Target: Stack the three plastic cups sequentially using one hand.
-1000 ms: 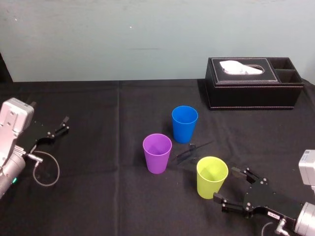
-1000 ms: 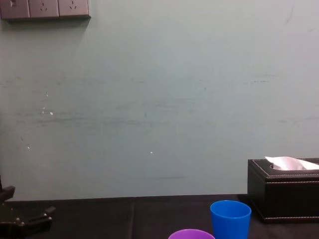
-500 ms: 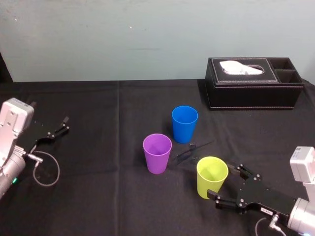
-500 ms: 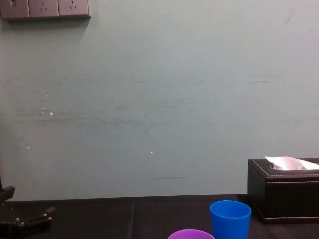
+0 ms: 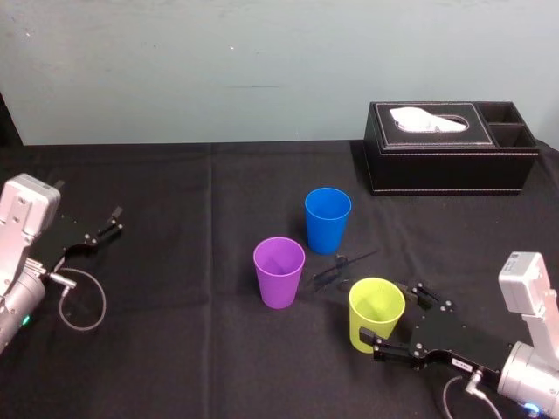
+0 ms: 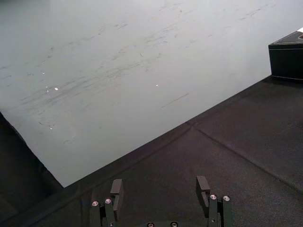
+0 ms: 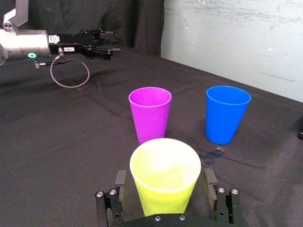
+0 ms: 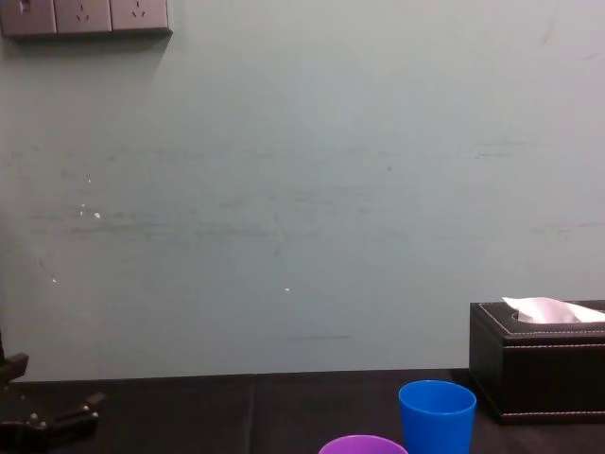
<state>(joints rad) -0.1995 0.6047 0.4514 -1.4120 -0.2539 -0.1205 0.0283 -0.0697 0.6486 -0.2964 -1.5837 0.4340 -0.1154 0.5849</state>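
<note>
Squarely within spread right gripper (image 7: 164,182): smooth, tapered, upright yellow-green cup (image 7: 164,172)

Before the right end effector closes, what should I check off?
1. Yellow-green cup sits between the right end effector's open fingers, one on each side: ok.
2. Fingers touching the cup wall: cannot tell.
3. Yellow-green cup upright: ok.
4. Purple cup and blue cup upright, mouths up, apart from each other: ok.
5. Left end effector parked far left, away from the cups: ok.
</note>
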